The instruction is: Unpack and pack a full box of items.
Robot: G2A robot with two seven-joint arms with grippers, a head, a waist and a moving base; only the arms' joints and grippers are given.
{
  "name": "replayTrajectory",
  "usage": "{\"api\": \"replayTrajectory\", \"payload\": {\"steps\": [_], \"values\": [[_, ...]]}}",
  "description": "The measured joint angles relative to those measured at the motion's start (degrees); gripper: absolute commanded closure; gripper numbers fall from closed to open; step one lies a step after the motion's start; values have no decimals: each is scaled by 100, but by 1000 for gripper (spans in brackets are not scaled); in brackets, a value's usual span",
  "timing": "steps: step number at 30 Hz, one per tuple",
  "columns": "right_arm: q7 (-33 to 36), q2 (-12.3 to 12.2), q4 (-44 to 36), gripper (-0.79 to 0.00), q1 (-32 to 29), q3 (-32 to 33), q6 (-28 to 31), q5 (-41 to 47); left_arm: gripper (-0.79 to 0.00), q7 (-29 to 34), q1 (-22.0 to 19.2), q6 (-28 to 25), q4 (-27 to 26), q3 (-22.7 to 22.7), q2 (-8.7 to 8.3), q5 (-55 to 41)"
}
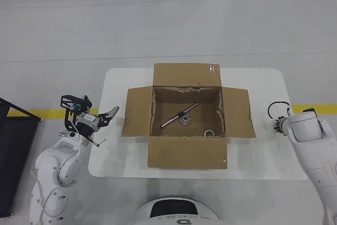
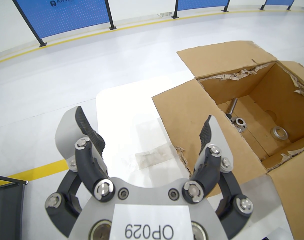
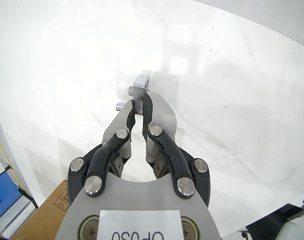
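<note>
Near the table's (image 1: 258, 160) right edge, the right gripper (image 3: 140, 108) clamped a metal block (image 3: 140, 86); lowering it flat before release seemed wise. The left gripper (image 2: 143, 113) gaped empty.

Top camera overhead, facing down; left wrist shares box (image 1: 188, 153); right wrist close over table (image 3: 217, 76).

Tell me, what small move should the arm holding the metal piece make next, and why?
Probably lower the right gripper and set its metal block on the table: it is shut on the block over bare tabletop, outside the box.
</note>
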State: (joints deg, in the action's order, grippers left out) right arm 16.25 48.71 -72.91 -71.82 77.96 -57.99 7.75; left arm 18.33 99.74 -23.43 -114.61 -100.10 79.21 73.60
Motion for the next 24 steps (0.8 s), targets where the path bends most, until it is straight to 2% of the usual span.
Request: {"api": "replayTrajectory", "payload": {"steps": [2,6,7,8,11,17,21,24], "values": [[74,-2,86,-95,86,-72,0,-35,-785,0,0,0,0,0,0,0],[151,-4,189,-135,195,-161,0,-80,-785,0,0,0,0,0,0,0],[161,-4,203,-157,211,-173,0,-85,-785,0,0,0,0,0,0,0],[171,-6,216,-215,226,-184,-1,-90,-785,0,0,0,0,0,0,0],[183,-12,226,-283,236,-191,-2,-95,-785,0,0,0,0,0,0,0],[100,-37,117,-305,178,-97,-1,-87,-785,0,0,0,0,0,0,0],[-280,-79,-574,-326,-178,327,-1,29,-785,0,0,0,0,0,0,0],[-769,-113,-1612,-363,-832,905,-1,140,-785,0,0,0,0,0,0,0]]}}
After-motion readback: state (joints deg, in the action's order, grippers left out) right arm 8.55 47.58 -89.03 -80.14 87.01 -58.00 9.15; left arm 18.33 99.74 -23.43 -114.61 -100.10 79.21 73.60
